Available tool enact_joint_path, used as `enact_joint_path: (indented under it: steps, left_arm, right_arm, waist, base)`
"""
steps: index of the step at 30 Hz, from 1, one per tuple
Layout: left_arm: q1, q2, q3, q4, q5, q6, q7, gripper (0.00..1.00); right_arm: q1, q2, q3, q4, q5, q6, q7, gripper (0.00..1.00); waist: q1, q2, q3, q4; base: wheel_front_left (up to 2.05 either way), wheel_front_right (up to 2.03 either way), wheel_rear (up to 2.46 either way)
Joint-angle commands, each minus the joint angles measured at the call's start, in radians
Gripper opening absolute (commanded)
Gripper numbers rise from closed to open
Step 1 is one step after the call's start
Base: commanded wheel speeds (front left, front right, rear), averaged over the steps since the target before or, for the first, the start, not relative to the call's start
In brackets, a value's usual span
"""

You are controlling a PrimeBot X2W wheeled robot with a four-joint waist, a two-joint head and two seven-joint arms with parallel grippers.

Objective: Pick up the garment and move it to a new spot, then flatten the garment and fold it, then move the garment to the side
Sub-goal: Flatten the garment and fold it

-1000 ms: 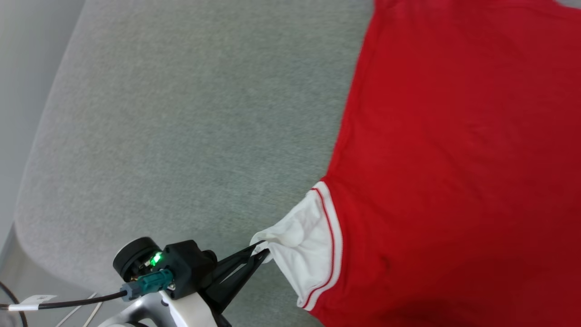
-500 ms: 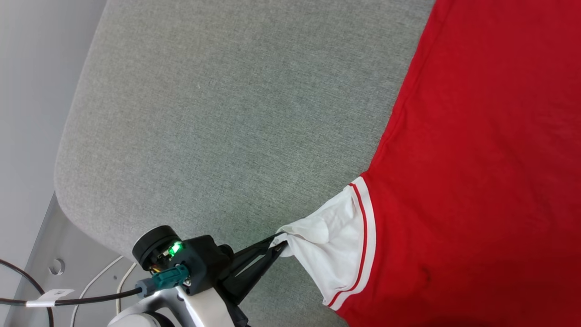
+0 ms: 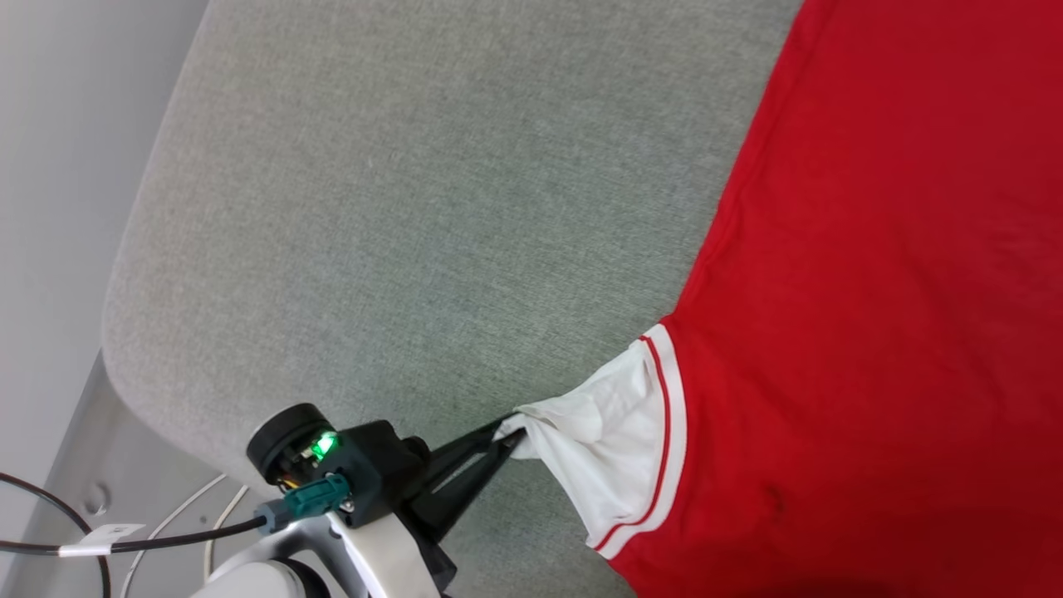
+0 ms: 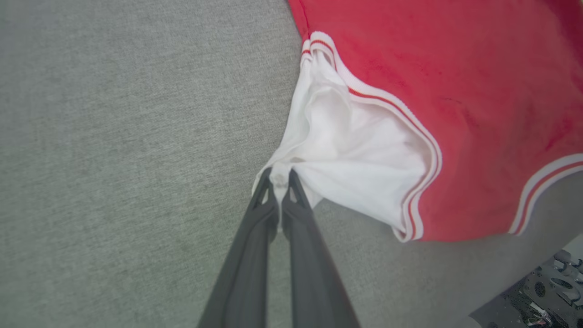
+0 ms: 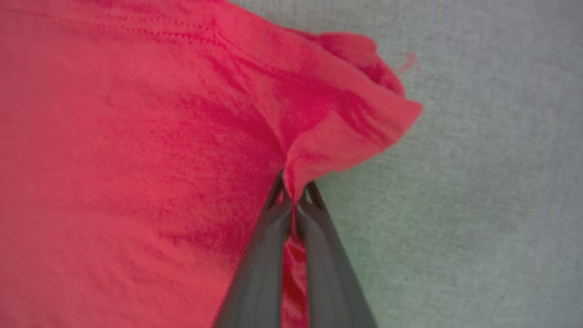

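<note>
- Grey fabric worktop (image 3: 399,208) takes up most of the head view; its rounded near-left corner sits at the lower left, with bare cloth from there across to the shirt
- The garment (image 3: 872,291) lies spread flat and red on the worktop, well apart from that rounded corner, running off the head view's right and top edges; no lettering visible on the side facing up
- White sleeve (image 3: 614,448) with red-and-white striped trim is pulled out to a point toward the worktop's near edge; its cloth is bunched and creased at the tip
- Left claw (image 3: 508,433) is clenched on the very tip of that sleeve; in the left wrist view the two dark fingers pinch a small nub of white cloth between them
- Right claw (image 5: 295,189) is clamped on a red edge of the garment; the cloth rises in a ruffled fold just beyond the fingertips, grey worktop beside it
- Black cable (image 3: 166,536) trails off the left wrist past the worktop's near-left corner; a green light (image 3: 322,444) glows on the wrist
</note>
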Motion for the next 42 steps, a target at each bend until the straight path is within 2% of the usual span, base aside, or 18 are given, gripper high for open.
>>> enact_joint_path:
  steps: [1, 9, 13, 24, 33, 37, 41, 42]
  left_arm:
    - [-0.008, 0.004, 0.006, 0.002, -0.001, 0.007, -0.007, 0.0]
    - [0.034, 0.032, 0.02, 0.019, 0.0, 0.045, -0.008, 0.0]
    - [0.062, 0.045, 0.032, 0.047, -0.008, 0.074, -0.015, 0.0]
    - [0.19, 0.067, 0.052, 0.086, -0.073, 0.138, -0.051, 0.0]
    - [0.254, 0.082, 0.067, 0.077, -0.104, 0.171, -0.075, 0.0]
    - [0.262, 0.082, 0.075, 0.08, -0.115, 0.178, -0.084, 0.0]
    - [0.255, 0.073, 0.08, 0.082, -0.118, 0.179, -0.094, 0.0]
    - [0.253, 0.072, 0.079, 0.083, -0.118, 0.179, -0.094, 0.0]
  right_arm:
    - [0.051, 0.013, -0.001, 0.016, 0.004, 0.0, 0.007, 0.0]
    - [0.225, 0.014, 0.008, -0.022, 0.095, 0.0, -0.048, 0.0]
    - [0.309, 0.093, -0.052, -0.045, 0.168, 0.0, -0.077, 0.0]
    - [0.705, 0.175, -0.079, -0.234, 0.316, 0.0, -0.145, 0.0]
    - [0.976, 0.287, -0.118, -0.358, 0.373, 0.0, -0.234, 0.0]
    - [1.061, 0.34, -0.111, -0.368, 0.376, 0.0, -0.275, 0.0]
    - [1.106, 0.349, -0.102, -0.348, 0.368, 0.0, -0.318, 0.0]
    - [1.11, 0.345, -0.101, -0.343, 0.367, 0.0, -0.329, 0.22]
  waist:
    - [-0.0001, 0.0, -0.023, -0.022]
    - [-0.0001, 0.0, -0.161, -0.122]
    - [-0.0001, 0.0, -0.237, -0.183]
    - [-0.0001, 0.0, -0.412, -0.317]
    - [-0.0001, 0.0, -0.48, -0.384]
    - [-0.0001, 0.0, -0.492, -0.393]
    - [-0.0001, 0.0, -0.499, -0.397]
    - [-0.0001, 0.0, -0.501, -0.398]
  base:
    - [0.0, 0.0, 0.0]
    - [0.0, 0.0, 0.0]
    - [0.0, 0.0, 0.0]
    - [0.0, 0.0, 0.0]
    - [0.0, 0.0, 0.0]
    - [0.0, 0.0, 0.0]
    - [0.0, 0.0, 0.0]
    - [0.0, 0.0, 0.0]
